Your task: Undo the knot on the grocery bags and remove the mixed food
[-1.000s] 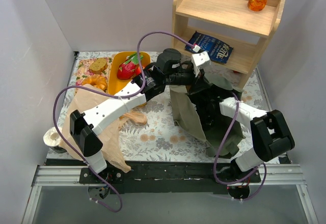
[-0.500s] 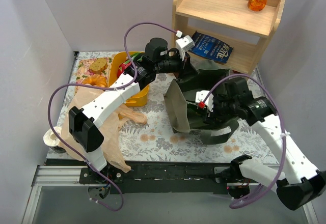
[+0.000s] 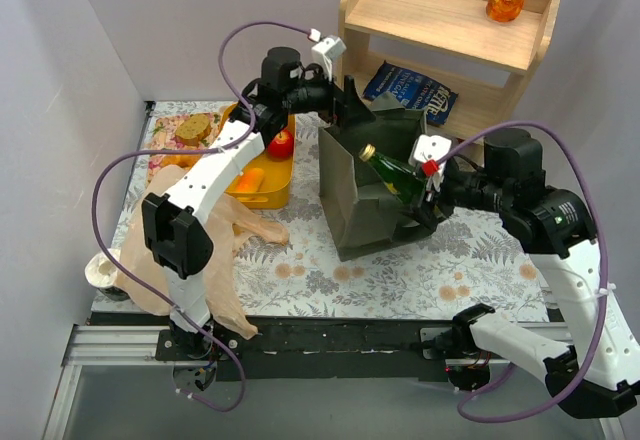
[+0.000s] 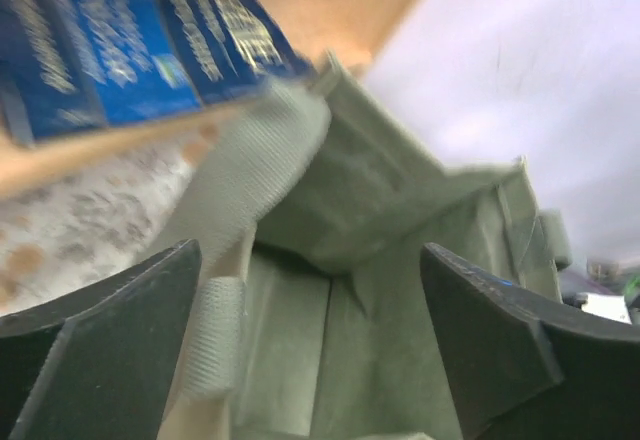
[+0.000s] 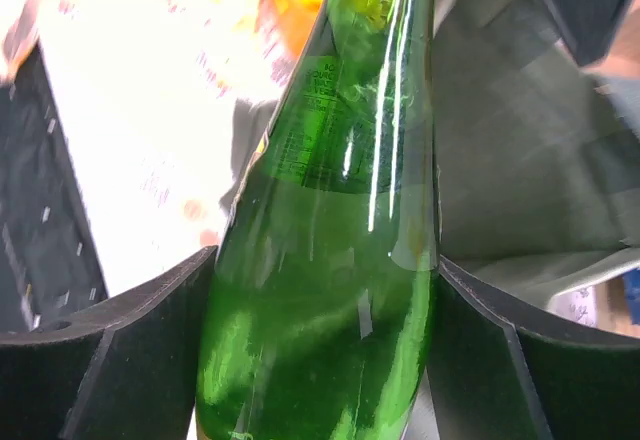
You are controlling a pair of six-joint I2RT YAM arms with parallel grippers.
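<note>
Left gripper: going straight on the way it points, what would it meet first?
Probably the grey-green tote: the open left gripper aims into its mouth, so the inner wall comes first, though depth is unclear.

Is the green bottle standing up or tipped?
Tipped: the green bottle slants, neck toward the back left, clamped in the right end effector over the tote.

Olive tote (image 3: pixel 345 200) stands open on the floral cloth (image 3: pixel 330 270) — wooden shelf (image 3: pixel 440 10) behind (yellow tray (image 3: pixel 272 192) left).
</note>
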